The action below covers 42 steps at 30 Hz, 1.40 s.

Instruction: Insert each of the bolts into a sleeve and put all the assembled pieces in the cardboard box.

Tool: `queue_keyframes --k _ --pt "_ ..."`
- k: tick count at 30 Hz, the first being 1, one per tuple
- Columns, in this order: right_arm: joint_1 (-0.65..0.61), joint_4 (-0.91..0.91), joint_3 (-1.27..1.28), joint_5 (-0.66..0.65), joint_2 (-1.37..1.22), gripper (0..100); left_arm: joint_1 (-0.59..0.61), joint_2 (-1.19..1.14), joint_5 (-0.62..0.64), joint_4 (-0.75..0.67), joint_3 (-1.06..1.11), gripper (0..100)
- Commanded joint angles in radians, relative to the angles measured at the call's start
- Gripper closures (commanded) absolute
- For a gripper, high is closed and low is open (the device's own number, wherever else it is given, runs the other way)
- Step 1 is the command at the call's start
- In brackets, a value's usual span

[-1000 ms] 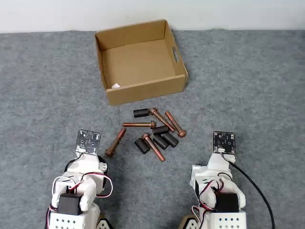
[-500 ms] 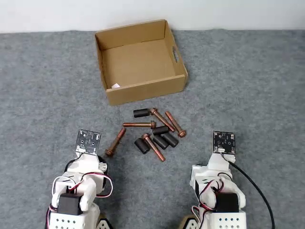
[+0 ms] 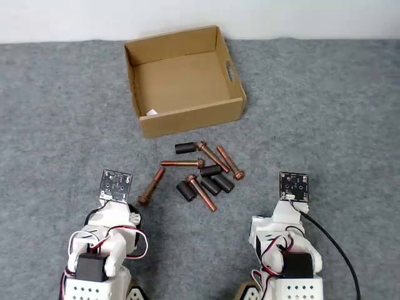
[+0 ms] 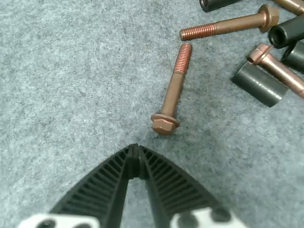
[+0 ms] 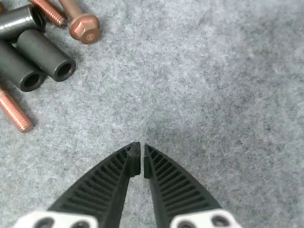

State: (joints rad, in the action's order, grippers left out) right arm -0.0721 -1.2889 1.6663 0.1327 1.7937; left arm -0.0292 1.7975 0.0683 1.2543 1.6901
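Under L wrist cam: left gripper [image 4: 137, 154], black ribbed fingers, tips pressed together, nothing held, over bare mat [image 4: 71, 71]. Hex head of lone bolt [image 4: 174, 88] lies just past the tips, not touching.

Under R wrist cam: right gripper [image 5: 141, 154], tips together bar a hairline slit, nothing held. Bare mat all round the tips. Nearest parts: two sleeves [image 5: 46, 56] side by side, well clear.

Room, high view: left arm [image 3: 106, 240] & right arm [image 3: 286, 247] at near edge, wide gap between. Parts cluster lies mid-mat ahead of that gap. Box [image 3: 190, 119] sits beyond it toward far edge, w/ a strip of bare mat between cluster & box front. Broad bare mat either side. White wall [image 3: 312, 19] past far edge.

Count:
- Bolts, 5: lone bolt, apart on L arm's side; bolt [image 3: 181, 163] crosswise; bolt [image 3: 212, 156] & bolt [image 3: 229, 162] slanting, near-parallel; bolt [image 3: 201, 193] on near side.
- Sleeves, 5: sleeve [image 3: 184, 148] at far side; sleeve [image 3: 210, 170] mid-cluster; sleeve [image 3: 223, 182], sleeve [image 3: 209, 185] & sleeve [image 3: 186, 191] on near side.
- All ten on mat, outside box.
- Box, 1: holds a small white scrap [image 3: 152, 112].

Materials:
- Bolts: copper-coloured metal, hex flange head, smooth shank, threaded end.
- Sleeves: dark matt hollow cylinders.
- Box: brown cardboard, squarish, open top, hand slot [image 3: 230, 70] in one side wall.
- Mat: grey, fuzzy.
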Motion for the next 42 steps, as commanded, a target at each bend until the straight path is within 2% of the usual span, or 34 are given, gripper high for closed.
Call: queue_keyframes --k 1,27,36,42 --pt "0.005 -0.008 0.017 0.006 0.004 98.9 0.002 0.008 0.009 -0.018 -0.005 99" --pt "0.001 -0.005 0.017 0.006 0.004 98.8 0.002 0.008 0.009 -0.018 -0.005 99" --pt "-0.145 -0.007 0.017 0.005 0.004 98.7 0.002 0.008 0.009 -0.018 -0.005 99" --pt "-0.154 -0.007 0.017 0.005 0.004 99.0 0.002 0.008 0.009 -0.018 -0.005 99"
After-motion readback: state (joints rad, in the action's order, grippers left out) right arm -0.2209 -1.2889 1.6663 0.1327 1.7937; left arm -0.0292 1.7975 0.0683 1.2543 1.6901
